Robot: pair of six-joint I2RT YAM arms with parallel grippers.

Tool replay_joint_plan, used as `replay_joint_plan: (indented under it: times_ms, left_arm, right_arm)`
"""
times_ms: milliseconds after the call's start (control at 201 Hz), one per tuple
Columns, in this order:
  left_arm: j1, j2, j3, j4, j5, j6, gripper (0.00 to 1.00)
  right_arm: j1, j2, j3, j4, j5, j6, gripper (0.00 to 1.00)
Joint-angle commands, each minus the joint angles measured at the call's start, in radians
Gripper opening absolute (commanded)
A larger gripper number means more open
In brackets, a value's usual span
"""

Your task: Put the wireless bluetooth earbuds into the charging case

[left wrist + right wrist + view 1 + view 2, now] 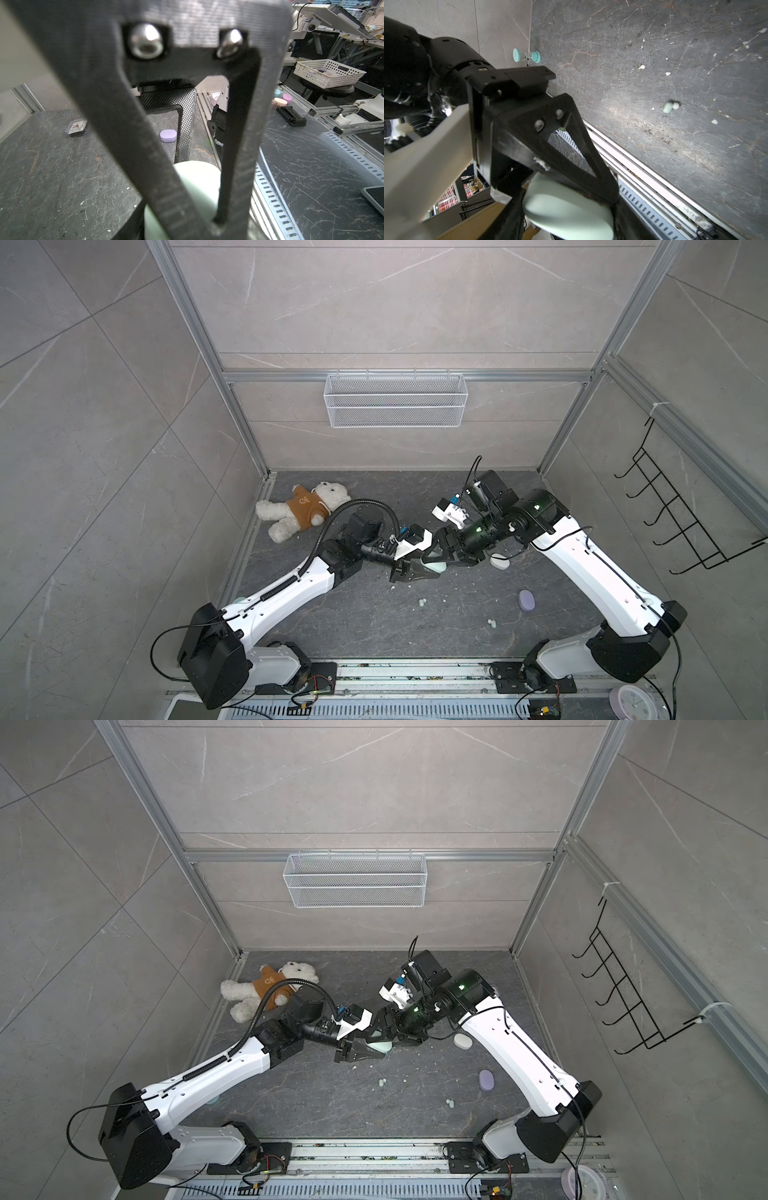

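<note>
Lid-opening step, I reckon: right gripper (437,553) grasps the mint case (439,569) mid-table, while left gripper (428,573) is pinched tight at its rim, maybe on the lid. Earbuds (422,603) lie loose nearby, so next that lid needs prying up.

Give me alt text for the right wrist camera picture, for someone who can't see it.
A mint charging case fills the foreground, with the left tool closed across it. Behind it lies a dark marbled table flecked with white crumbs, where a mint earbud lies loose.
</note>
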Motion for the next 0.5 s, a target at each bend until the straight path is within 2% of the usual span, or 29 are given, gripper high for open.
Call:
replay_joint_plan:
  times_ms: [0,50,119,164,493]
  left_arm:
    - [-0.006,-0.026,0.048,0.036,0.027,-0.014,0.37]
    - [-0.006,-0.025,0.050,0.036,0.027,-0.019,0.38]
    - [-0.007,-0.026,0.049,0.035,0.028,-0.019,0.46]
    - [-0.006,-0.026,0.049,0.034,0.030,-0.018,0.47]
    - [-0.007,-0.029,0.043,0.023,0.041,-0.006,0.52]
  right_arm:
    - [0.002,0.007,0.026,0.031,0.004,0.007,0.49]
    - [0.001,0.003,0.022,0.040,0.011,0.014,0.48]
    - [0.001,0.001,0.016,0.048,-0.002,0.017,0.48]
    - [0.001,0.002,0.016,0.045,-0.007,0.016,0.48]
    - [-0.005,0.004,0.023,0.036,0.001,0.017,0.48]
